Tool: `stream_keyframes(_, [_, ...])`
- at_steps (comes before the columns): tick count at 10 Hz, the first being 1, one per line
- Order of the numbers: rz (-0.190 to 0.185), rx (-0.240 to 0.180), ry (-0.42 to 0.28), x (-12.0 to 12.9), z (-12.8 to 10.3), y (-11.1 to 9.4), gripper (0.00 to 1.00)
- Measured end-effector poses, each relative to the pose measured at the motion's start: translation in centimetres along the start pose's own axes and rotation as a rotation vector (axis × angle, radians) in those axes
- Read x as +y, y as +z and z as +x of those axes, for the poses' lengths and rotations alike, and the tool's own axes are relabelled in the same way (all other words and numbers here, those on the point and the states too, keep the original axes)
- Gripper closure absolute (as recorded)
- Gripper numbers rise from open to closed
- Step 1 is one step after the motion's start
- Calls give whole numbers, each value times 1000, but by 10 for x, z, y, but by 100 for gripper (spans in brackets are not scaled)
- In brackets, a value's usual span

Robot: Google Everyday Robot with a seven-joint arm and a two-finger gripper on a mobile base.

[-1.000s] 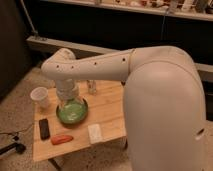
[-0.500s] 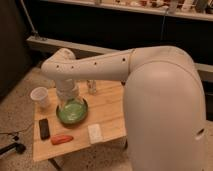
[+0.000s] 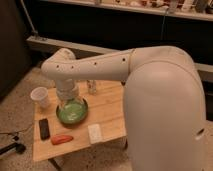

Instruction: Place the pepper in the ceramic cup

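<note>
Your stock at this moment, each item placed from the bowl (image 3: 83, 114), the green one standing on the left half of the wooden table (image 3: 109, 107).

Gripper (image 3: 69, 103) — directly above the bowl. It hangs down from the white arm (image 3: 95, 65), and its lower end falls within the outline of the rim. Its fingers are apart.

Pepper (image 3: 61, 139) — red-orange and lying flat on the table. It sits in front of the bowl and a little to the left as you look, near the table's front edge. It is apart from the bowl, well apart from the gripper, and outside the cup.

Cup (image 3: 40, 96) — off-white and upright. It stands left of the bowl and slightly behind it, close to the table's left edge. It is near the bowl but not touching it.

Device (image 3: 44, 128) — black, rectangular and flat. You find it to the front-left of the bowl, between the cup and the pepper, just beside the pepper's left end.

White slab (image 3: 94, 133) — small, rectangular and flat. It lies to the front-right of the bowl, with the pepper to its left.

Jar (image 3: 91, 87) — clear glass and upright. It stands behind the bowl, a little to the right, just under the arm.

Robot body (image 3: 165, 100) — large and white. It stands right of the bowl and hides the table's right side from you.
</note>
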Motion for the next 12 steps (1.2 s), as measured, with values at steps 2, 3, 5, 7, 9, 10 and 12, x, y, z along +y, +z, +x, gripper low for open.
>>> stream_keyframes(2, [0, 0, 0, 0, 0, 0, 35])
stream_keyframes(3, [0, 0, 0, 0, 0, 0, 35])
stream_keyframes(5, [0, 0, 0, 0, 0, 0, 35])
stream_keyframes(7, [2, -2, -5, 0, -1, -1, 35])
stream_keyframes(9, [20, -23, -105, 13, -8, -2, 35])
stream_keyframes(10, [28, -34, -194, 29, -11, -2, 35])
stream_keyframes(12, [18, -53, -347, 53, -12, 0, 35])
